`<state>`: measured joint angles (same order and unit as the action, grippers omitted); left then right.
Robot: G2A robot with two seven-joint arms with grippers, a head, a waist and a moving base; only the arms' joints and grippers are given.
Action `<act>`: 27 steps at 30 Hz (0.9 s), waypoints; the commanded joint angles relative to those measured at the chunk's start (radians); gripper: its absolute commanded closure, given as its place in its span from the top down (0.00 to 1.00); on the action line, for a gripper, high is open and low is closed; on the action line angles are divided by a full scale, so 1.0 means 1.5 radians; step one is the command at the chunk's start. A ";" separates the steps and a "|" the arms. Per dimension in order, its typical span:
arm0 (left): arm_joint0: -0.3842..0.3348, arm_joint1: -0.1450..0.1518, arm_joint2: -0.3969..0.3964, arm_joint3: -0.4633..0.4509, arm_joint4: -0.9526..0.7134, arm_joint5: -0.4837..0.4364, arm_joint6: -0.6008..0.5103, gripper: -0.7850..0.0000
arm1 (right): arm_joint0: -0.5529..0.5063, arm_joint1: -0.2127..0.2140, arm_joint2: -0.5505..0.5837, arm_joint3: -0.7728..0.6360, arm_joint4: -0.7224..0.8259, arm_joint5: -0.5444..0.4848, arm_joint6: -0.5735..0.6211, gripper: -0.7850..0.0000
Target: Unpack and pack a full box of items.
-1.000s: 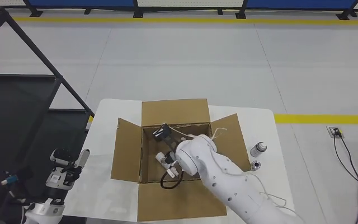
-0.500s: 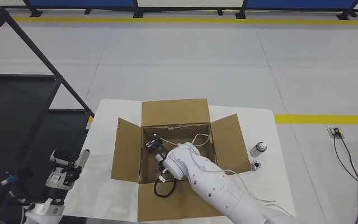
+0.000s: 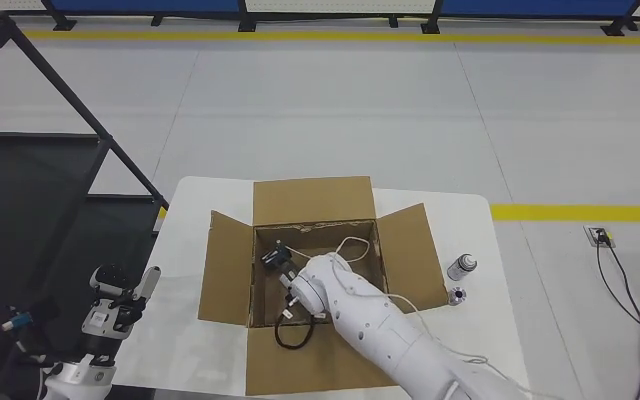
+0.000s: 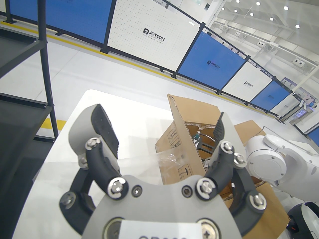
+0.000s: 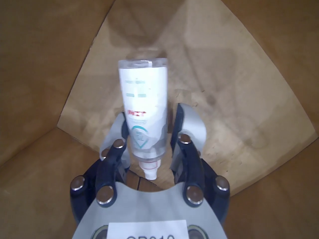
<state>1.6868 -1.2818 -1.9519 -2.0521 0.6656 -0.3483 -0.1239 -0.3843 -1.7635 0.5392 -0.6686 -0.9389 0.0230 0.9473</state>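
Bottle (image 5: 143, 93) between right tool's (image 5: 151, 116) parted jaws

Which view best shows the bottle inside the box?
Right wrist view: the bottle sits between the fingers of the right gripper. Top view has the arm over it; left wrist view faces the box from outside.
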 commanded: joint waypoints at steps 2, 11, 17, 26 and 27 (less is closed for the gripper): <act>0.000 0.000 0.000 0.000 0.000 0.000 0.000 1.00 | 0.007 -0.004 0.007 0.014 0.007 -0.009 -0.001 0.00; 0.000 0.000 0.000 0.000 0.000 0.000 0.000 1.00 | 0.001 0.032 0.088 -0.110 0.012 -0.034 0.024 0.00; 0.000 0.000 0.000 0.000 0.000 0.000 0.000 1.00 | -0.139 0.107 0.219 -0.430 -0.108 0.032 0.096 0.00; 0.000 0.000 0.000 0.000 0.000 0.000 0.000 1.00 | -0.481 0.179 0.517 -0.978 -0.313 0.131 0.098 0.00; 0.000 0.000 0.000 0.000 0.000 0.000 0.000 1.00 | -0.508 0.181 0.553 -1.012 -0.307 0.140 0.091 0.00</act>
<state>1.6868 -1.2818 -1.9519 -2.0521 0.6656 -0.3483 -0.1239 -1.0902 -1.4952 1.2954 -2.1006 -1.4073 0.2195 1.0959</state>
